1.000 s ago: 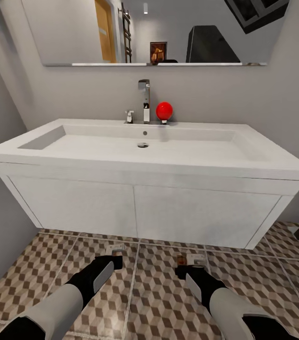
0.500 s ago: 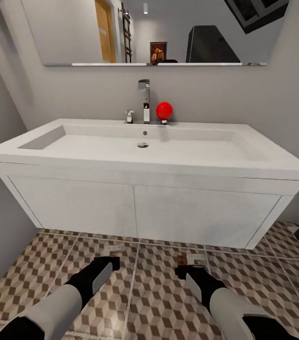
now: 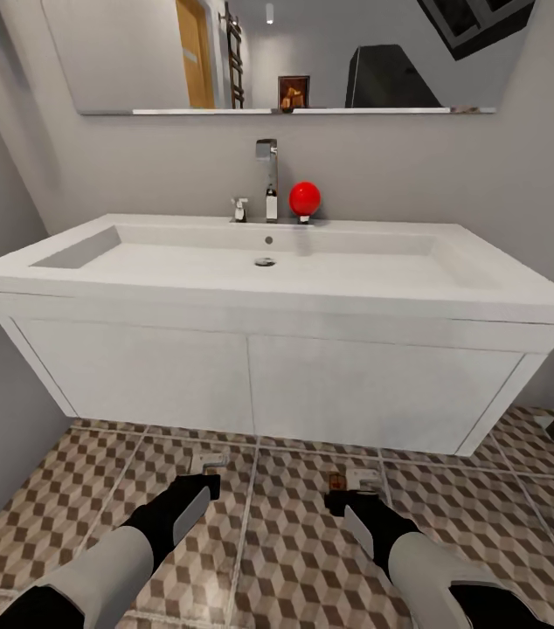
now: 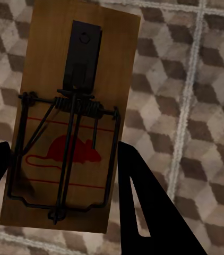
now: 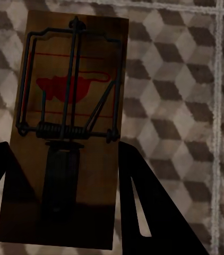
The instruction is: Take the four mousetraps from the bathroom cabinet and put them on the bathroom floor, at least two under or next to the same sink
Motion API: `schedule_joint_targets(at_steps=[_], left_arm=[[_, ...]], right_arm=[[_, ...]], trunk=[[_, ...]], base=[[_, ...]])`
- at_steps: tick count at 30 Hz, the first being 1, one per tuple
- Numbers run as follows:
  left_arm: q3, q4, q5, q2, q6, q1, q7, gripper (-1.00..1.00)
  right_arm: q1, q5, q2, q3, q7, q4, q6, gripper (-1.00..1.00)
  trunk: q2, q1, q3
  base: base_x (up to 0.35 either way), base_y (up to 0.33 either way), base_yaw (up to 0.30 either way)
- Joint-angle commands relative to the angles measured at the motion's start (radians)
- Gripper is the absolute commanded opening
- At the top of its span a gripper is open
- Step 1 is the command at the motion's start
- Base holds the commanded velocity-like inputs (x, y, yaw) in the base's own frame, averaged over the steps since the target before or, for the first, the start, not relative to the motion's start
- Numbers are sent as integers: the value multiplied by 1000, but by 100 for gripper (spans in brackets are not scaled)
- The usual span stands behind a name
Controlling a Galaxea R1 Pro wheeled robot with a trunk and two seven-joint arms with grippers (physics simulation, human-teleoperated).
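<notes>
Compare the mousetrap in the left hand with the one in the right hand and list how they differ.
The left hand's mousetrap looks lighter orange-brown; the right hand's mousetrap looks darker and shadowed. Between its hand's fingers, the left trap shows its red mouse print, while the right trap shows its dark metal plate there, so they are gripped at opposite ends. Both are flat wooden slabs with wire springs, held above the patterned bathroom floor before the sink.

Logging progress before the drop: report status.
Left gripper shut on left mousetrap, right gripper shut on right mousetrap. Both low over bathroom floor, before sink. Nothing in the way.
</notes>
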Motion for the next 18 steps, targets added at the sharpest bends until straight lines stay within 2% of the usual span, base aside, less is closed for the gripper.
schedule_joint_targets(at_steps=[1,11,18], left_arm=[[-8,-2,8,1,4,-1,8,-100],[-8,-2,10,1,4,-1,8,-100],[-8,-2,10,1,4,-1,6,-100]], right_arm=[[0,4,1,-8,-1,-2,5,-100],[0,5,1,-8,-2,-6,5,-100],[0,5,1,-8,-2,-7,5,-100]], trunk=[[-8,4,-4],[-78,42,-35],[-79,45,-62]], base=[[0,0,0],[0,0,0],[0,0,0]])
